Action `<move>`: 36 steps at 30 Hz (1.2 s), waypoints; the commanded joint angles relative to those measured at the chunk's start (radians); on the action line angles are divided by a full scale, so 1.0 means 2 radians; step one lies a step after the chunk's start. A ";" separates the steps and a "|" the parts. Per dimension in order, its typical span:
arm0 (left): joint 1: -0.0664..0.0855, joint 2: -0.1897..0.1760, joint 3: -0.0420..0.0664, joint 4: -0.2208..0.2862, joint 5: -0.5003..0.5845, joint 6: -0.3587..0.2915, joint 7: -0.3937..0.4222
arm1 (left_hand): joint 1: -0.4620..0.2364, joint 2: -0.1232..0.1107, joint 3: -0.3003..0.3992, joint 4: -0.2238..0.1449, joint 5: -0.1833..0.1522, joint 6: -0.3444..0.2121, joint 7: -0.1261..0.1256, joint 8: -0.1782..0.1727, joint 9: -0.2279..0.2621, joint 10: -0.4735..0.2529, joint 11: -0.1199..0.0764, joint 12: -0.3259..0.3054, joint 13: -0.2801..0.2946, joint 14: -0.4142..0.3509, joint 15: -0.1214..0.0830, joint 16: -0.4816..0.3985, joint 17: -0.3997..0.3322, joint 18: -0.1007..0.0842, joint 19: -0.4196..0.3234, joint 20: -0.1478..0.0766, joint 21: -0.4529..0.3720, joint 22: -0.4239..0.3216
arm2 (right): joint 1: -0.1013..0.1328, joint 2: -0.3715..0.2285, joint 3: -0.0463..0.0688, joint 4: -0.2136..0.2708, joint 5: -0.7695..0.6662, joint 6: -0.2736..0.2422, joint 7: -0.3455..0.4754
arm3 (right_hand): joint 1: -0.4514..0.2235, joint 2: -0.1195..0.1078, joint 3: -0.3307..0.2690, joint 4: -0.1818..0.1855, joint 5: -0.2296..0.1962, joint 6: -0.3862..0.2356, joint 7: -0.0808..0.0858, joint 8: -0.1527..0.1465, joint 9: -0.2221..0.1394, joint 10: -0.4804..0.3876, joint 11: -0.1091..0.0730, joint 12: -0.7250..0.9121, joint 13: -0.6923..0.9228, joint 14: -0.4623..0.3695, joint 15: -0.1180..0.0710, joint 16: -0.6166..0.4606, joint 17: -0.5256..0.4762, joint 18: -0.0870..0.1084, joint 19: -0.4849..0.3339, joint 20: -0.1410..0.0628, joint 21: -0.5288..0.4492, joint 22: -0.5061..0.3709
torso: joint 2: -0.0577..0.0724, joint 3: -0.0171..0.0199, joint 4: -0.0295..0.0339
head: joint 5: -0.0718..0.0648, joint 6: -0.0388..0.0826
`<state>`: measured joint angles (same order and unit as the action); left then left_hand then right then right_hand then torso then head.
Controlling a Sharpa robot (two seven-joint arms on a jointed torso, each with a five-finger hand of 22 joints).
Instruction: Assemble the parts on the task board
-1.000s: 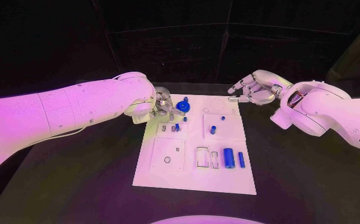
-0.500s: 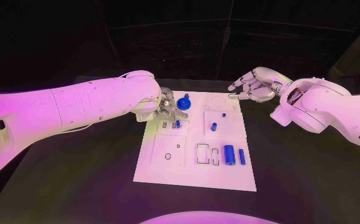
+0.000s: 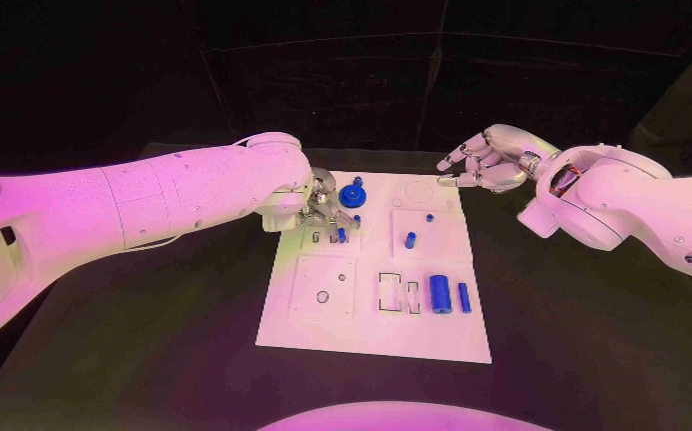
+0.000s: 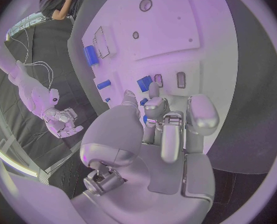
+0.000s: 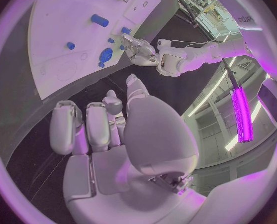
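Hovering left hand point(image 3: 320, 208) over task board point(image 3: 378, 326), fingers curled empty, right hand point(image 3: 490, 166) fingers loosely apart.

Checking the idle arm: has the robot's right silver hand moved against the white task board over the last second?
No clear move: the right silver hand hovers off the white task board far right corner, as before.

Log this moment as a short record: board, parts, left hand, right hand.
board: white task board lying flat on the black table
parts: blue round part at the far left; two blue cylinders near the right edge
left hand: left hand over the board's far left corner, fingertips down by the small blue pegs
right hand: right hand raised beyond the far right corner, holding nothing
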<state>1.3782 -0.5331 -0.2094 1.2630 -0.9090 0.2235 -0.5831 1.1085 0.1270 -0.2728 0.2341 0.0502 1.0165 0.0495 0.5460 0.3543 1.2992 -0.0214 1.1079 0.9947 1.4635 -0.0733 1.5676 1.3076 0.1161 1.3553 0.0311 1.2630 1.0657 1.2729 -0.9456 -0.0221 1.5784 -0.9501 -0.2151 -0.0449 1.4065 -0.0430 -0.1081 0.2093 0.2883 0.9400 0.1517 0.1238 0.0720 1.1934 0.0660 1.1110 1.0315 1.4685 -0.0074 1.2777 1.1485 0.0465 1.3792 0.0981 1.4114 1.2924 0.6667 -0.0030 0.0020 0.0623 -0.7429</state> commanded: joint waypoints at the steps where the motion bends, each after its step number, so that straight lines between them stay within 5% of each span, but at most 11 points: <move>1: 0.000 0.001 0.000 -0.001 -0.003 0.014 -0.004 | 0.006 0.000 -0.001 -0.004 -0.001 -0.005 0.000 0.003 0.002 0.002 0.000 0.003 0.001 0.054 -0.003 0.002 0.132 -0.010 -0.003 0.000 0.004 0.001 | 0.001 0.001 0.000 0.000 -0.001 0.002 0.000 | 0.002 0.004 -0.003 -0.001 0.003 0.004 -0.001 0.002 0.000 0.003 -0.001 -0.002 0.000 0.007 -0.003 -0.002 -0.001 0.010 -0.002 0.000 -0.002 0.000 | 0.000 0.0004 0.0004 | 0.000 -0.001; 28: -0.001 0.011 -0.002 -0.006 -0.003 0.024 -0.005 | 0.035 0.013 0.016 -0.030 -0.001 -0.014 0.000 0.013 0.018 0.000 0.000 0.002 0.003 0.054 -0.003 0.002 0.132 -0.009 -0.010 0.000 0.006 0.004 | 0.001 0.006 0.000 -0.003 -0.011 0.005 -0.005 | 0.008 0.008 -0.005 -0.004 0.015 0.002 -0.001 0.003 0.000 0.001 -0.002 -0.004 -0.003 0.007 -0.003 -0.005 -0.001 0.010 -0.002 0.000 -0.003 -0.002 | 0.000 0.0007 0.0001 | 0.000 -0.004; 36: -0.001 0.011 -0.002 -0.002 -0.003 0.014 -0.001 | 0.117 0.030 0.070 -0.092 0.000 -0.026 -0.007 0.012 0.023 -0.005 -0.006 -0.005 0.000 0.054 -0.008 0.002 0.132 -0.008 -0.013 -0.003 0.007 0.006 | 0.001 0.007 0.000 -0.004 -0.011 0.006 -0.006 | 0.010 0.010 -0.005 -0.005 0.017 0.002 -0.001 0.003 0.000 0.002 -0.002 -0.004 -0.003 0.008 -0.003 -0.005 -0.001 0.010 -0.002 -0.001 -0.004 -0.002 | 0.000 0.0004 0.0000 | -0.001 -0.005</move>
<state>1.3760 -0.5113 -0.2132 1.2551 -0.9103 0.2589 -0.5861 1.3082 0.1757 -0.1483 0.0712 0.0496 0.9735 0.0372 0.5703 0.3995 1.2929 -0.0270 1.1032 0.9981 1.4650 -0.0830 1.5676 1.3075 0.1162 1.3356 0.0255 1.2712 1.0777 1.2727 -0.9326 -0.0222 1.5699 -0.9681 -0.2102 -0.0564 1.4224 -0.0272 -0.1136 0.2037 0.3169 0.9400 0.1517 0.1238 0.0719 1.1934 0.0660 1.1061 1.0262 1.4685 -0.0073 1.2740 1.1460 0.0624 1.3793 0.0981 1.4076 1.2904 0.6666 -0.0018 0.0022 0.0609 -0.7519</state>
